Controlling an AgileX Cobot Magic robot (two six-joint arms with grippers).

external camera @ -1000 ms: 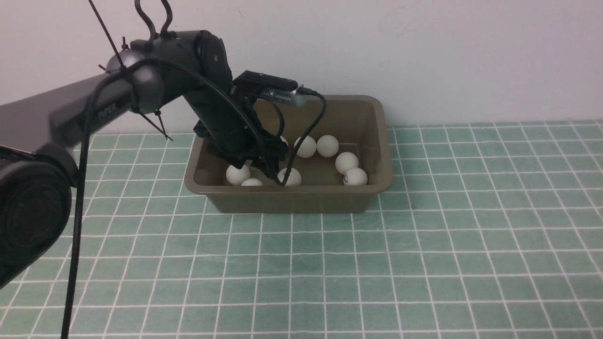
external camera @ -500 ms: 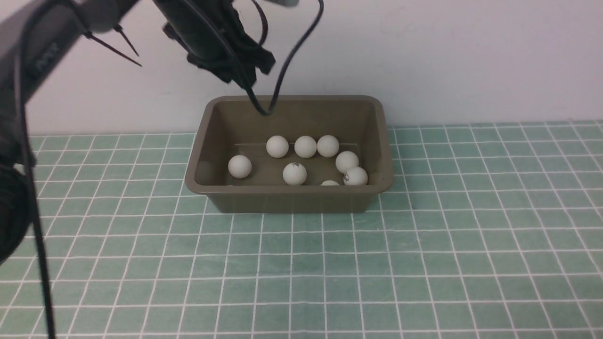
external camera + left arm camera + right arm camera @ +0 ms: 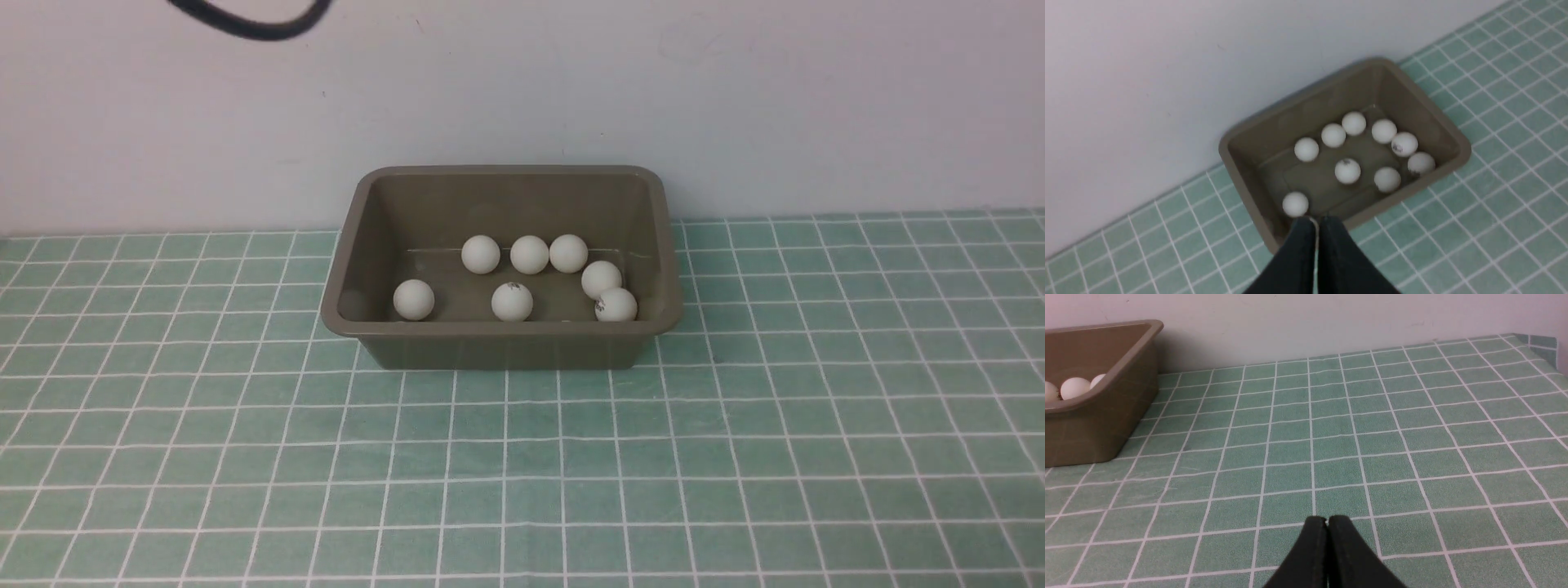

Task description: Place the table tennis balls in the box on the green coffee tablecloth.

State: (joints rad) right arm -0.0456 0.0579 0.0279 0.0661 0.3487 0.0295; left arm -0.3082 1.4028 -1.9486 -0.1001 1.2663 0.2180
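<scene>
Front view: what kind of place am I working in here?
Probably a bare indoor test bench, not a home: a gridded green tablecloth against a plain white wall, with only an olive box of table tennis balls.

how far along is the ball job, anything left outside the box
Looks about done: nine table tennis balls lie in the box, none visible on the green tablecloth. Nothing in hand: left gripper and right gripper are both shut and empty.
</scene>
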